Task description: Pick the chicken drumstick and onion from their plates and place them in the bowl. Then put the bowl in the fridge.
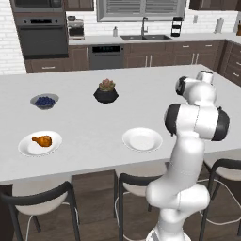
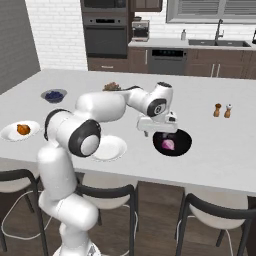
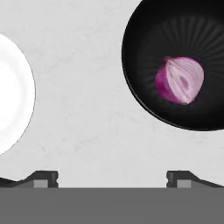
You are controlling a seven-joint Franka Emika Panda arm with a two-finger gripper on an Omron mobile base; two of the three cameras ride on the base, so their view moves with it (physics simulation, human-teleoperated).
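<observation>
1. The robot's 2-finger claw (image 2: 159, 134) is hanging over the counter with its jaws spread wide and nothing between them. In the hand view the 2 dark fingertips (image 3: 43, 178) are sitting far apart over bare white countertop (image 3: 87, 109).
2. Right next to it, the plain round black bowl (image 2: 181, 145) is sitting on the counter with the small purple-red cut onion (image 2: 168, 145) lying inside, a bit off-centre. So the onion half looks done to me.
3. On the other side of the claw, the nearer plain white round plate (image 2: 109, 148) is sitting empty, just beside the bowl but not touching it. I'm guessing that was the onion's plate.
4. Farther out toward the counter's left end, the small orange-brown roasted chicken drumstick (image 1: 43, 140) is lying on the 2nd white plate (image 1: 28, 147), well apart from the bowl.
5. Beyond those: a small grey bowl of dark blue berries (image 1: 44, 100), a black faceted plant pot (image 1: 106, 94), and 2 little shakers (image 2: 222, 110) off to the right.
6. Still left, as I'm reading it: grab the drumstick, drop it in the bowl, then haul the bowl to the fridge. Roughly 1 of 3 steps done.
</observation>
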